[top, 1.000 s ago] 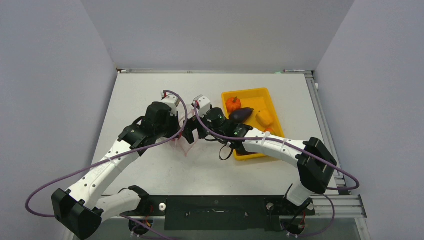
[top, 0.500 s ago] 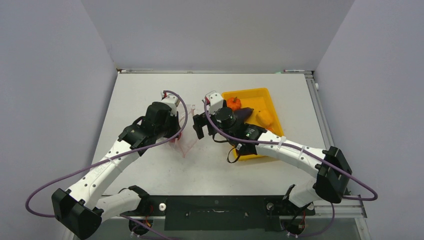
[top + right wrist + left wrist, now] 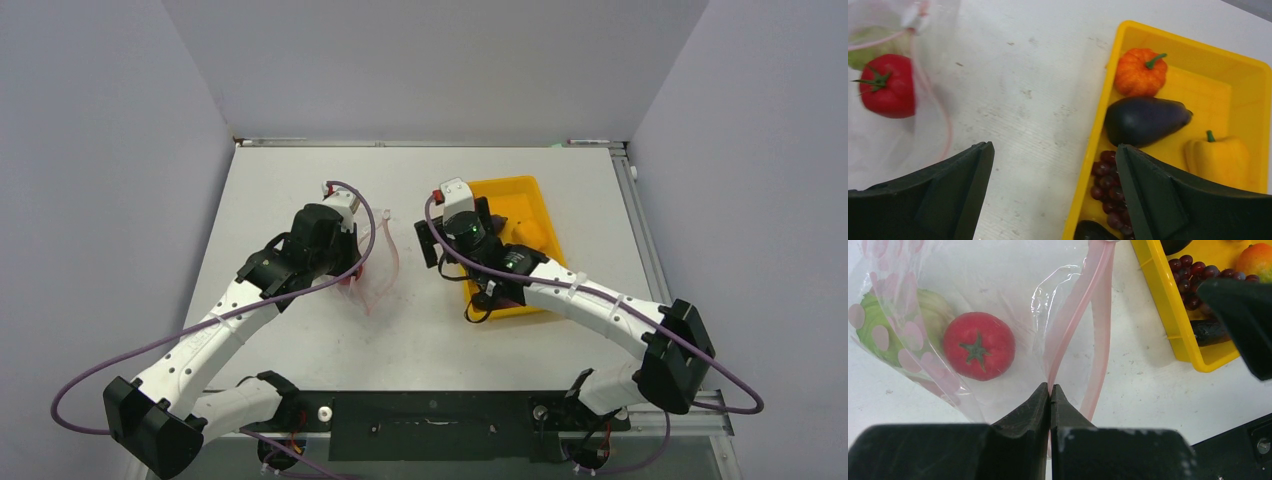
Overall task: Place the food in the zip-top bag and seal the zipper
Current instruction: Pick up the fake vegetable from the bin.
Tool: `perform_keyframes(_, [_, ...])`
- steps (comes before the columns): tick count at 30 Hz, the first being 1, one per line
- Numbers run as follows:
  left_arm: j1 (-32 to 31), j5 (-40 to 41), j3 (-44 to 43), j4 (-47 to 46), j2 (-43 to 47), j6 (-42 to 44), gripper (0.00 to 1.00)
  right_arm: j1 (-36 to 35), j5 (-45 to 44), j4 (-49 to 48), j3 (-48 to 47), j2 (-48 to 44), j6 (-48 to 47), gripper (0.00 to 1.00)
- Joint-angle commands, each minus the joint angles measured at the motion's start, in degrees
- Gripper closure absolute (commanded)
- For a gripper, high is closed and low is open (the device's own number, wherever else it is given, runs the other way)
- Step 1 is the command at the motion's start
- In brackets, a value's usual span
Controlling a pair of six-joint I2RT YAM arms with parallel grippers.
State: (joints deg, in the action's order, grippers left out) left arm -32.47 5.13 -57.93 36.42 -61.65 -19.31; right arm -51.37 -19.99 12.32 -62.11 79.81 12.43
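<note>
While left gripper (image 3: 1050, 386) pinches zipper (image 3: 1074, 315), right gripper (image 3: 1052, 148) agape

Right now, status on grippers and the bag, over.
Left gripper shut on the zipper, mouth unsealed. Right gripper open, empty, over the tray edge. Tomato in zip-top bag; pumpkin, eggplant, grapes in tray. Nothing between bag and tray.

The clear floppy plastic bag (image 3: 998, 275) (pink-dotted) holds a red toy tomato (image 3: 979, 345), its pinkish-red zipper strip (image 3: 1084, 302) parted; orange pumpkin (image 3: 1140, 71) and dark purple eggplant (image 3: 1145, 120) lie in a yellow tray (image 3: 1193, 55).
</note>
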Motion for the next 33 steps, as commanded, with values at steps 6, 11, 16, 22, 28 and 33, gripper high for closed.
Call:
perform_keyframes(6, [0.2,0.4,-1.5,-1.0,0.1,-0.4,1.0,7.7,-13.8,7.0,-0.2,0.5,-0.6,0.02])
perform_keyframes(11, [0.2,0.3,-1.5,-1.0,0.0,-0.3,1.0,9.9,-16.9,7.3,-0.1,2.7,-1.9,0.02])
perform_keyframes(16, [0.1,0.6,-1.5,-0.9,-0.1,-0.3,1.0,12.2,-17.2,6.9,-0.2,5.2,-3.2,0.01])
perform_keyframes(22, [0.1,0.6,-1.5,-0.9,-0.1,-0.3,1.0,16.4,-16.0,6.5,-1.0,8.4,-4.3,0.0])
perform_keyframes(28, [0.1,0.5,-1.5,-0.9,-0.2,-0.3,1.0,20.7,-12.1,6.6,-2.5,11.4,-4.0,0.0])
perform_keyframes(33, [0.1,0.6,-1.6,-0.9,-0.4,-0.3,1.0,23.5,-9.7,6.7,-3.9,14.1,-3.6,0.05])
